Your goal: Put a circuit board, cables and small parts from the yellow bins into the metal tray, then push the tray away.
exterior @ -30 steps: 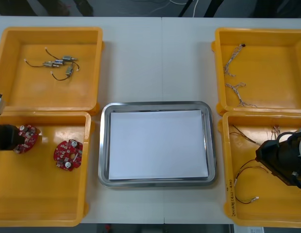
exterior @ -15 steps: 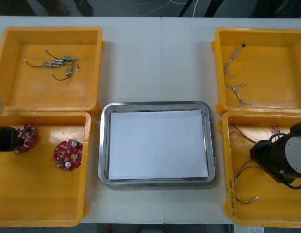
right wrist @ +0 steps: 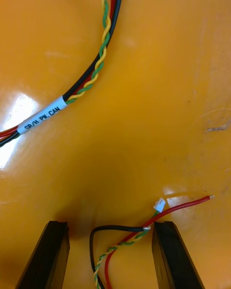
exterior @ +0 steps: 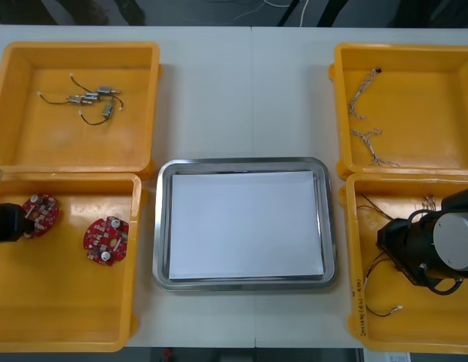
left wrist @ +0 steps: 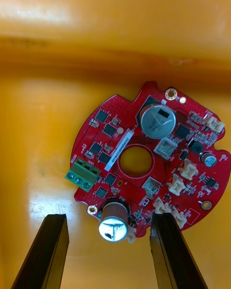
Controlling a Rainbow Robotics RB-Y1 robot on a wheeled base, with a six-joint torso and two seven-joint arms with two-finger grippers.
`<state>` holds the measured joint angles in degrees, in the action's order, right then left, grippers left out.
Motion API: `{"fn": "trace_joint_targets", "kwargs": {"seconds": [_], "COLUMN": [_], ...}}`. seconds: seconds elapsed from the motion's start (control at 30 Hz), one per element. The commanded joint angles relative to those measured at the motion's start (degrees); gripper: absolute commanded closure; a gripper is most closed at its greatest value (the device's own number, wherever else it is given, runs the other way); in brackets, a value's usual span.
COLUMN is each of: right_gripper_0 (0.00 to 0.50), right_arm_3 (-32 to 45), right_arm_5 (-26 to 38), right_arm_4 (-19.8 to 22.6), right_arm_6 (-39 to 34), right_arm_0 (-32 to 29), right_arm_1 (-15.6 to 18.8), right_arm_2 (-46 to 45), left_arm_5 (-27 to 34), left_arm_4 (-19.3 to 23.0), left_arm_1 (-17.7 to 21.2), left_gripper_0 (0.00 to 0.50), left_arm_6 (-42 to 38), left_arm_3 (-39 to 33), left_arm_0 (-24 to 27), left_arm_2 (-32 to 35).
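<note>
— Yellow all over the bins (exterior: pixel 60 302). Shiny silver round the tray (exterior: pixel 163 226), white inside.
— Red on both circuit boards (exterior: pixel 106 240), green terminal block (left wrist: pixel 83 173). Cables (right wrist: pixel 96 70): green-yellow twist, red, black, white label (right wrist: pixel 43 118).

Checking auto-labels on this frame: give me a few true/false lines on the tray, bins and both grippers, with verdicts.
1. The metal tray holds nothing. True.
2. The left gripper is open, with a circuit board at its fingertips. True.
3. The small metal parts lie in the near left bin. False: they lie in the far left bin; the near one holds two circuit boards.
4. The right gripper is shut on a cable end. False: it is open, and the cable end lies loose between its fingers.
5. The far right bin holds twisted cables. True.
</note>
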<state>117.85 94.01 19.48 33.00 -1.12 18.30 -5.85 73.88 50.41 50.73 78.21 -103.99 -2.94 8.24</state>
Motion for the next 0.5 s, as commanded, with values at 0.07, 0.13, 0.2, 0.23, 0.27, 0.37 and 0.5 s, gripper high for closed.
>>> {"fn": "trace_joint_targets", "kwargs": {"seconds": [0.07,0.13,0.2,0.23,0.27,0.37,0.5], "right_gripper_0": [0.072,0.194,0.378,0.433,0.500,0.500,0.500], "right_arm_3": [0.45,0.45,0.45,0.45,0.45,0.45,0.54], "right_arm_5": [-0.06,-0.06,-0.06,-0.06,-0.06,-0.06,-0.14], "right_arm_4": [-0.41,-0.41,-0.50,-0.50,-0.58,-0.67,0.03], "right_arm_6": [-3.65,-3.65,-3.65,-3.65,-3.65,-3.56,-3.12], "right_arm_0": [-1.52,-1.52,-1.61,-1.61,-1.61,-1.52,-1.52], "right_arm_1": [-0.81,-0.81,-0.81,-0.81,-0.81,-0.55,0.86], "right_arm_2": [-1.44,-1.44,-1.44,-1.53,-1.53,-1.53,-1.71], "left_arm_5": [-1.19,-1.19,-1.72,-1.89,-2.42,-3.65,-3.74], "left_arm_4": [0.83,0.83,0.83,0.74,0.57,0.39,0.57], "left_arm_1": [2.71,2.71,2.71,2.79,2.71,2.88,2.88], "left_gripper_0": [0.000,0.000,0.000,0.000,0.000,0.000,0.000], "left_arm_6": [7.30,7.39,7.39,7.48,7.39,7.39,7.48], "left_arm_3": [-0.08,-0.16,-0.08,-0.08,-0.08,0.10,0.19], "left_arm_0": [-2.42,-2.51,-2.69,-2.69,-2.69,-2.69,-2.69], "left_arm_2": [-0.68,-0.77,-1.03,-1.12,-1.47,-1.91,-1.91]}}
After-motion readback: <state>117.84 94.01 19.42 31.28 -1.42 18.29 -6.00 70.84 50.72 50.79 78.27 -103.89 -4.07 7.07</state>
